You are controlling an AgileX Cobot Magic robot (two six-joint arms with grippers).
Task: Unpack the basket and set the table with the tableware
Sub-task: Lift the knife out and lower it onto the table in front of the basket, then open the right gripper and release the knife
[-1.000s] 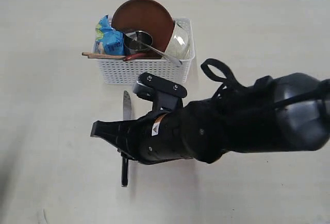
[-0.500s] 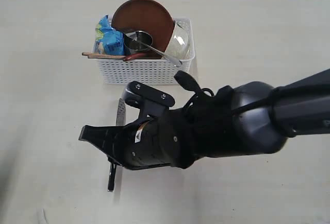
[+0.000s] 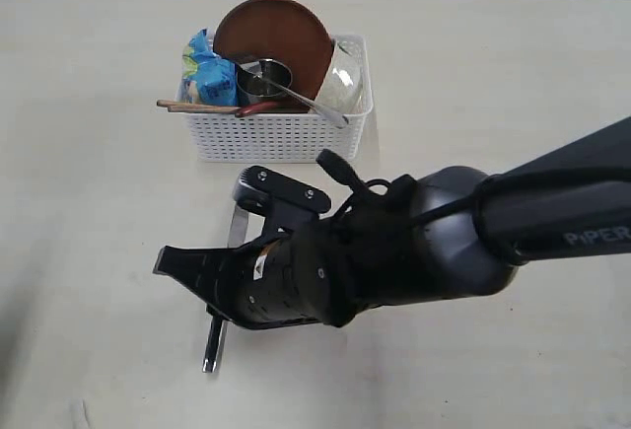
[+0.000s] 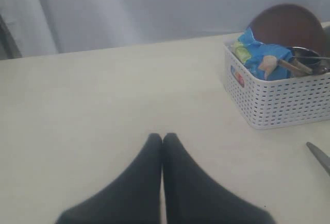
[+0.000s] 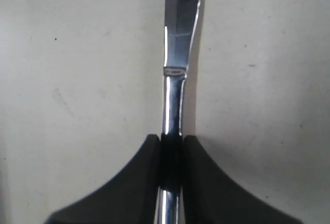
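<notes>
My right gripper (image 3: pixel 221 296) (image 5: pixel 170 144) is shut on the handle of the steel knife (image 3: pixel 235 224) (image 5: pixel 174 54), in front of the basket. The knife lies along the table (image 3: pixel 89 202), low over it or on it; I cannot tell which. The white perforated basket (image 3: pixel 276 138) (image 4: pixel 278 105) holds the reddish-brown plate (image 3: pixel 276 35) standing on edge, the clear glass bowl (image 3: pixel 340 79), the small steel cup (image 3: pixel 261 79), a steel fork (image 3: pixel 317 106), wooden chopsticks (image 3: pixel 192 107) and a dark red spoon (image 3: pixel 258 107). My left gripper (image 4: pixel 163 137) is shut on nothing, over bare table left of the basket.
A blue snack bag (image 3: pixel 207 69) (image 4: pixel 252 49) fills the basket's left end. The right arm's bulky black body (image 3: pixel 414 251) stretches across the table in front of the basket. The knife's tip (image 4: pixel 319 157) shows at the edge of the left wrist view.
The right arm has swung left and dropped lower with the knife in its grip; the knife's handle end now sits further left and nearer the table's front.
</notes>
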